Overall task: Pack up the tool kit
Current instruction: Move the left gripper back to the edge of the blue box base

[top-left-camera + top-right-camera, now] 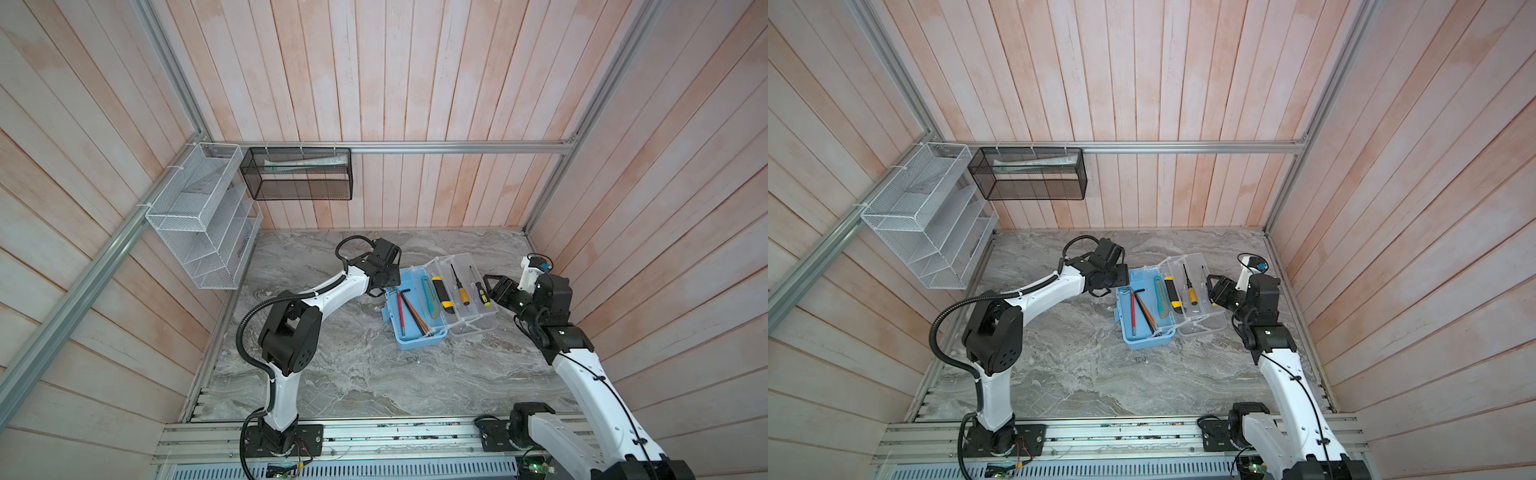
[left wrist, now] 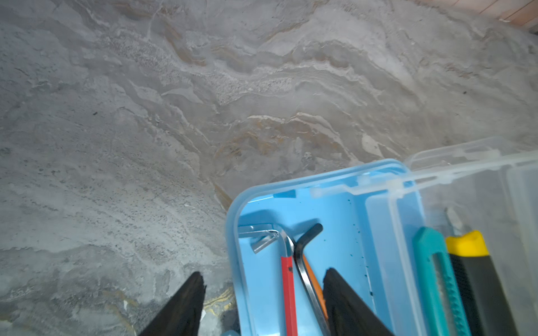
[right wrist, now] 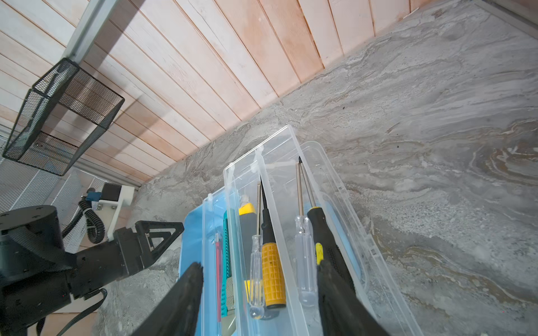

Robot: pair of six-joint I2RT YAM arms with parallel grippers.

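The tool kit is a blue box [image 1: 415,343] with clear fold-out trays [image 1: 478,328], standing open in both top views. A red hex key [image 2: 288,279] and a black one [image 2: 308,232] lie in the blue base. A teal knife [image 1: 429,297] and a yellow-black knife [image 1: 441,293] rest in one tray. An orange-handled screwdriver [image 3: 272,273] and a black-yellow screwdriver [image 3: 323,232] lie in the outer trays beside clear-handled ones. My left gripper [image 2: 263,273] is open and straddles the box's left wall. My right gripper [image 3: 259,263] is open at the trays' outer right edge and holds nothing.
A white wire rack [image 1: 199,216] and a black mesh basket [image 1: 299,174] hang on the wall rails at the back left. Wooden walls enclose the marble table [image 1: 353,374] on three sides. An aluminium rail [image 1: 374,436] runs along the front edge.
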